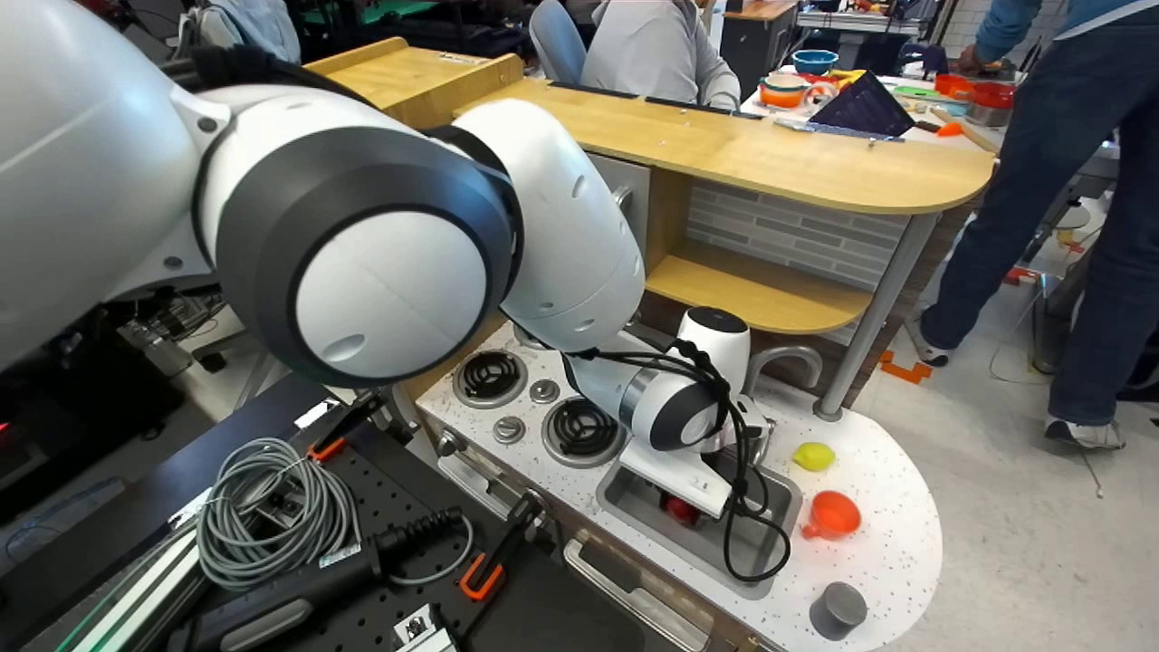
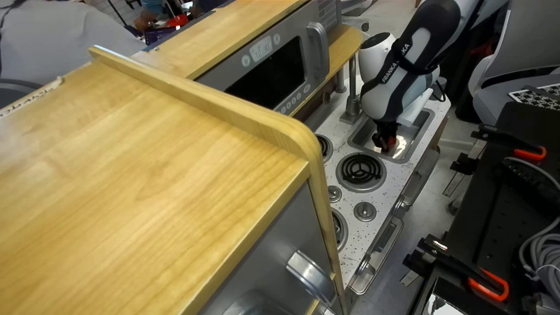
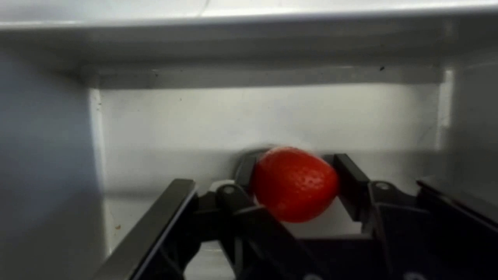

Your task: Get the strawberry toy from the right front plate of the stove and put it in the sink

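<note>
The red strawberry toy [image 3: 294, 184] is between the black fingers of my gripper [image 3: 292, 171] in the wrist view, with a finger pad against each side. It also shows as a small red patch in both exterior views [image 1: 679, 509] [image 2: 391, 141]. My gripper [image 2: 385, 142] points down inside the grey metal sink [image 1: 706, 548]. The sink floor [image 3: 268, 112] lies behind the toy, near the dark round drain. I cannot tell whether the toy touches the floor. The white stove [image 1: 522, 462] is beside the sink; the burners that show hold no toy.
The silver faucet [image 1: 786, 362] stands behind the sink. A yellow lemon [image 1: 813, 455], an orange-red cup [image 1: 833, 514] and a grey cup [image 1: 838, 610] stand on the counter beyond it. The wooden upper shelf [image 1: 751, 163] overhangs the back. Sink walls surround my gripper.
</note>
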`<state>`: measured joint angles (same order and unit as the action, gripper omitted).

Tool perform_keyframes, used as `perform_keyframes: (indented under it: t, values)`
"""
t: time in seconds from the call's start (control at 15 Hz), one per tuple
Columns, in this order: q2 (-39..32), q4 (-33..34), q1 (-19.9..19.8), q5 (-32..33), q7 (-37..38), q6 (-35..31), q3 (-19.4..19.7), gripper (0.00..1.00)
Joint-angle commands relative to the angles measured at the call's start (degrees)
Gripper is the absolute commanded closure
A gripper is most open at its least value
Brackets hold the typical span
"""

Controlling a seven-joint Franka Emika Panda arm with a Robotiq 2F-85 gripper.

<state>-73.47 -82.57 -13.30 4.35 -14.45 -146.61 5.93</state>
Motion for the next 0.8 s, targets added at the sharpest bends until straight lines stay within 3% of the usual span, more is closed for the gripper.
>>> perform_keyframes:
  t: [0.0, 0.2, 0.73]
  values:
    - [-3.1, 4.6, -0.4, 1.2, -0.7, 2.5, -0.1, 0.21]
    - [-2.4, 3.9, -0.8, 0.9, -1.3, 1.7, -0.7, 0.02]
    - [5.2, -5.5, -0.1, 0.1, -1.5, -3.0, -0.4, 0.00]
